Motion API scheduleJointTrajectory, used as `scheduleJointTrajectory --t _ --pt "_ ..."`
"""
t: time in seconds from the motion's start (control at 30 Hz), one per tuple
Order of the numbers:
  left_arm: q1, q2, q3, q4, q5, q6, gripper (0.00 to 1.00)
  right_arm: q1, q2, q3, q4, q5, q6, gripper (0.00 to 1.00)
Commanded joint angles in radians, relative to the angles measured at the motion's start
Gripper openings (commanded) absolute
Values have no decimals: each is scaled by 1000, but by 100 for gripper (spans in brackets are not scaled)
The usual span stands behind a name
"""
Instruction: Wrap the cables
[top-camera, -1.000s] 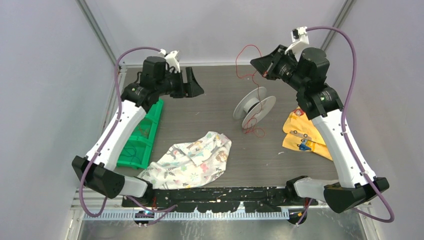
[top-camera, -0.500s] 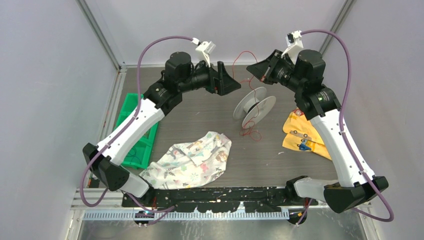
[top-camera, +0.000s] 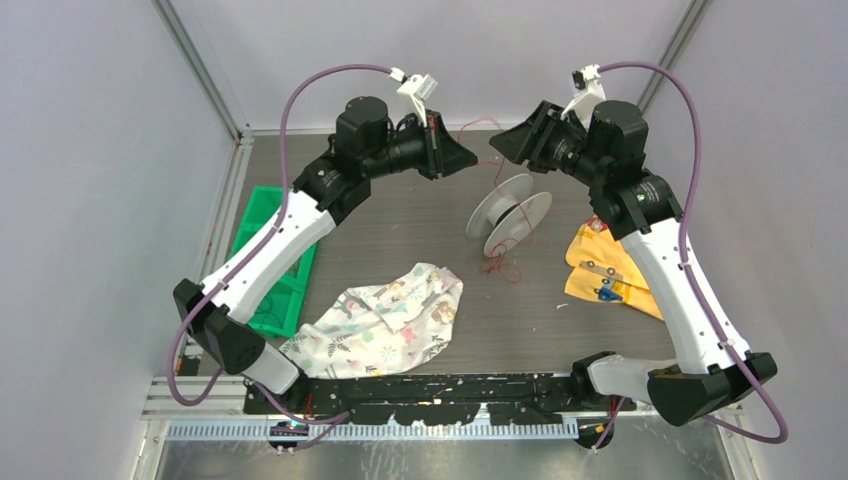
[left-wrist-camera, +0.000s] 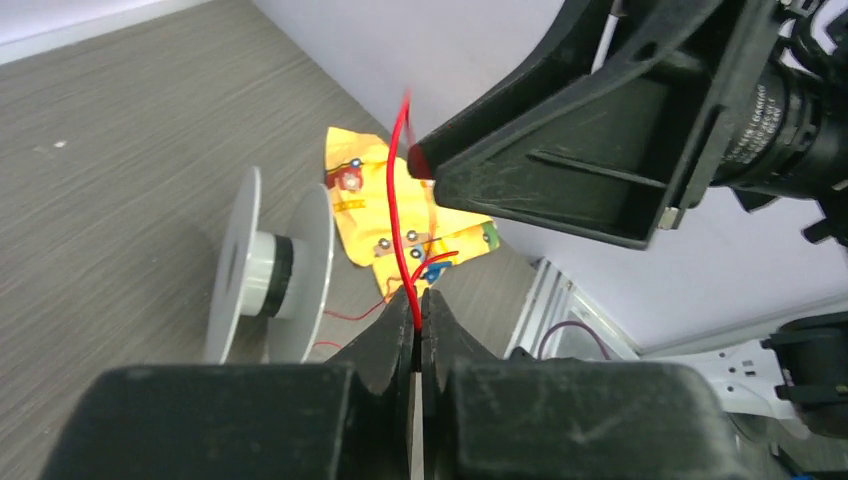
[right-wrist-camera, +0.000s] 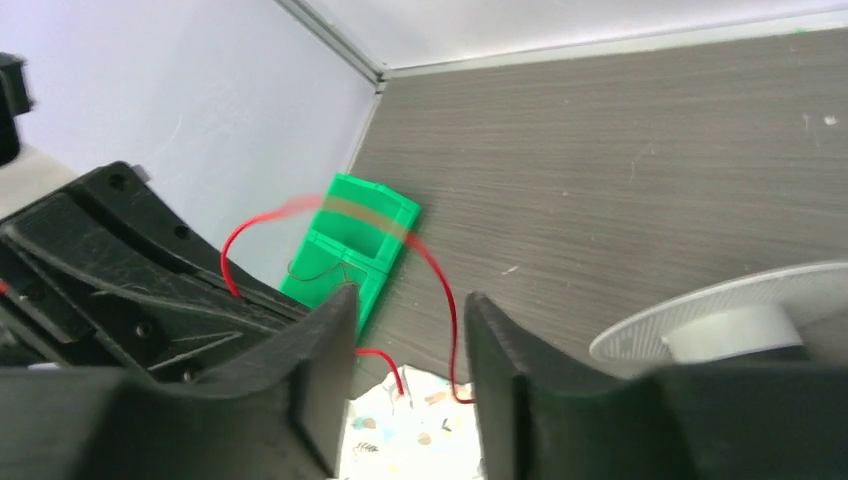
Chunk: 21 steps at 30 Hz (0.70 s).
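I see the left gripper (left-wrist-camera: 418, 300) with its fingers pressed together, pinching the red wire (left-wrist-camera: 397, 190) at their tips, raised over the far middle of the table (top-camera: 400, 225). The right gripper (right-wrist-camera: 410, 300) faces it from close by, fingers apart, with the wire looping loosely through the gap. The wire also lies in loose red loops on the table on the near side of the white spool (top-camera: 510, 213), right of centre.

Bare table (top-camera: 420, 228) lies open between green bin (top-camera: 270, 262) and spool (top-camera: 508, 215), bounded nearer by cloth (top-camera: 385, 318) and loose red wire (top-camera: 505, 266)
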<state>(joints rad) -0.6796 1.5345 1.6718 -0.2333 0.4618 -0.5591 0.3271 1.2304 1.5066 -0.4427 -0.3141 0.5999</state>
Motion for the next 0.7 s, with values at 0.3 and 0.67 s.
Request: scheduleJointTrajectory --t 0.3,0.67 --pt "5 -47 262 -479 -104 278 1 1 -31 81 -382 364 -353 80" --pt "26 -60 260 -494 -77 287 0 146 -32 -99 -117 39 -244 91"
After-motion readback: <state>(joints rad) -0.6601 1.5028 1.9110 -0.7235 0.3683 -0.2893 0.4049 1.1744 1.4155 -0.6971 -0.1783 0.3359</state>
